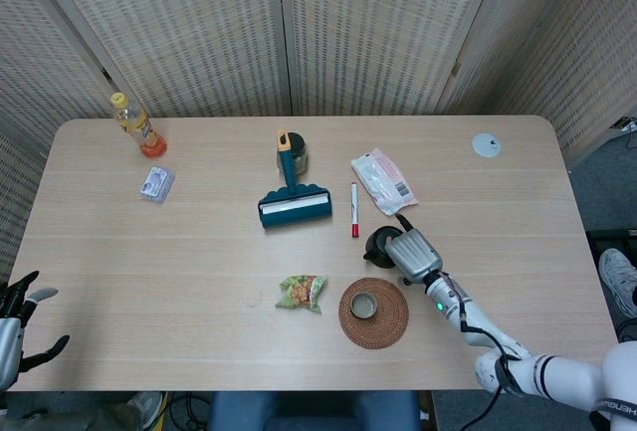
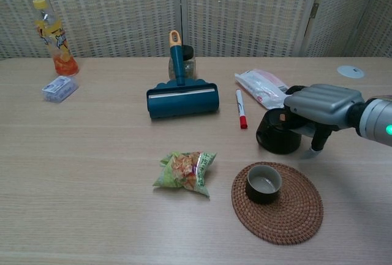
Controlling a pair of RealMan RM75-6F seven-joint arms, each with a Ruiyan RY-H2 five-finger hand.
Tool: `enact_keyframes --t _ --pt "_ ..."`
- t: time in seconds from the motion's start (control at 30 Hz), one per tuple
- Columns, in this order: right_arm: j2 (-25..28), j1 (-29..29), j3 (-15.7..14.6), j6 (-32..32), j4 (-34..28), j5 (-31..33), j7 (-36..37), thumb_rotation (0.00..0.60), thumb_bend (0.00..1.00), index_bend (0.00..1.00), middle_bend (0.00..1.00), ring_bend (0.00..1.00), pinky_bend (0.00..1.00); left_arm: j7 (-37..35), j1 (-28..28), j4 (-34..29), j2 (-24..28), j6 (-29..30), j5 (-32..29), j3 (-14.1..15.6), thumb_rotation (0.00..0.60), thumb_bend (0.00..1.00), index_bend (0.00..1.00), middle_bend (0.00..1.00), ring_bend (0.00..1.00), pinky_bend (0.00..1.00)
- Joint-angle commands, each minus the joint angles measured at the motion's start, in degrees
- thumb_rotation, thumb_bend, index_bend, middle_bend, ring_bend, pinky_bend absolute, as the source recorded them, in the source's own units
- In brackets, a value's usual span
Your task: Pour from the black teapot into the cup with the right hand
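The black teapot [image 1: 378,244] [image 2: 277,134] stands on the table just beyond the round woven coaster [image 1: 390,323] [image 2: 294,216]. A dark cup [image 1: 364,304] [image 2: 264,183] sits upright on that coaster. My right hand [image 1: 412,252] [image 2: 318,103] lies over the teapot's right side. Its fingers curl over the pot's top and handle, and the thumb hangs down to the pot's right. My left hand [image 1: 18,317] hovers off the table's near left corner with fingers spread and nothing in it. It shows only in the head view.
A green snack packet [image 1: 302,292] [image 2: 185,170] lies left of the coaster. Behind are a teal lint roller [image 1: 295,202] [image 2: 182,98], a red marker [image 1: 353,210] [image 2: 240,109] and a pink-white pouch [image 1: 383,181] [image 2: 264,87]. A bottle [image 1: 137,125] [image 2: 54,38] stands far left.
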Motion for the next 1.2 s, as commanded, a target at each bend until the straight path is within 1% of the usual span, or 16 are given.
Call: enact_keyframes --t 0.03,0.07,0.1,0.17,0.2,0.5,0.6,0.83,1.0,1.07,1.1,1.13,1.2 --pt "0.8 0.3 0.3 -0.5 -0.4 -0.3 1.1 0.479 0.00 0.94 0.94 0.86 0.06 0.1 0.0 -0.1 0.0 0.0 0.0 0.0 0.600 0.18 0.28 0.09 0.12 0.04" --pt "1.1 0.4 0.3 -0.5 -0.6 -0.4 1.3 0.404 0.00 0.95 0.94 0.86 0.06 0.2 -0.1 -0.1 0.0 -0.1 0.0 0.0 0.600 0.18 0.28 0.09 0.12 0.04" --pt "1.5 0.5 0.4 -0.5 -0.9 -0.5 1.4 0.356 0.00 0.95 0.94 0.86 0.06 0.2 -0.1 -0.2 0.0 -0.1 0.1 0.0 0.600 0.18 0.28 0.09 0.12 0.04" --pt "2.0 0.6 0.4 -0.4 -1.4 -0.6 1.5 0.300 0.00 0.95 0.94 0.86 0.06 0.3 -0.1 -0.2 0.0 -0.1 0.1 0.0 0.600 0.18 0.28 0.09 0.12 0.04" --pt "2.2 0.6 0.5 -0.4 -1.7 -0.6 1.6 0.289 0.00 0.95 0.94 0.86 0.06 0.4 -0.2 -0.3 0.0 -0.2 0.1 0.0 0.600 0.18 0.28 0.09 0.12 0.04" --pt "3.9 0.5 1.6 1.9 -4.0 -0.9 2.2 0.285 0.00 1.00 0.97 0.88 0.07 0.9 -0.4 -0.5 0.0 -0.4 0.1 -0.1 0.600 0.18 0.28 0.09 0.12 0.04" --pt "4.8 0.6 2.1 2.7 -5.1 -1.1 2.3 0.284 0.00 1.00 0.98 0.89 0.08 1.0 -0.4 -0.6 0.0 -0.4 0.2 -0.1 0.600 0.18 0.28 0.09 0.12 0.04" --pt "6.3 0.8 2.8 2.9 -7.6 -1.1 3.9 0.284 0.00 1.00 1.00 0.94 0.16 0.9 -0.4 -0.5 -0.1 -0.4 0.0 -0.1 0.600 0.18 0.28 0.09 0.12 0.04" --pt "6.9 1.1 3.0 2.9 -8.5 -0.7 3.5 0.283 0.00 1.00 1.00 0.95 0.18 0.7 -0.4 -0.5 0.0 -0.3 0.1 -0.1 0.600 0.18 0.28 0.09 0.12 0.04" --pt "7.1 1.2 3.1 3.1 -8.8 -0.6 3.1 0.282 0.02 1.00 1.00 0.95 0.19 0.6 -0.3 -0.4 0.0 -0.2 0.1 -0.1 0.600 0.18 0.28 0.09 0.12 0.04" --pt "7.2 1.2 3.1 3.2 -8.9 -0.5 3.0 0.283 0.05 1.00 1.00 0.95 0.19 0.6 -0.3 -0.4 0.0 -0.2 0.1 -0.1 0.600 0.18 0.28 0.09 0.12 0.04" --pt "7.2 1.2 3.1 3.3 -9.0 -0.5 2.8 0.283 0.08 1.00 1.00 0.95 0.19 0.6 -0.3 -0.4 0.0 -0.2 0.1 -0.1 0.600 0.18 0.28 0.09 0.12 0.04" --pt "7.4 1.3 3.2 3.5 -9.2 -0.4 2.7 0.283 0.18 1.00 1.00 0.95 0.20 0.5 -0.3 -0.4 -0.1 -0.2 0.1 -0.1 0.600 0.18 0.28 0.10 0.12 0.04"
